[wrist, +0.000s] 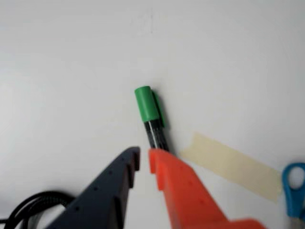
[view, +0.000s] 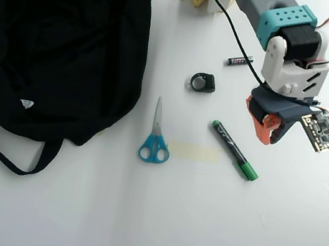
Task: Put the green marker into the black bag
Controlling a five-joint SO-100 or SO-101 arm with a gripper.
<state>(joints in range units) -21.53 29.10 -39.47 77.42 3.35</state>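
The thick black pen with the bright green cap [view: 234, 150] lay flat on the white table [view: 197, 229], slanted, with bare table all around it except for a strip of pale tape [view: 192, 151] just beside its small green end. The dark blue and orange two-finger gripper [wrist: 144, 160] hung over the pen in the wrist view with its fingers a little apart — holding nothing. The big soft black fabric bag [view: 64, 43] sat well apart by the left edge of the overhead view — blue-handled scissors [view: 156, 135] lay between.
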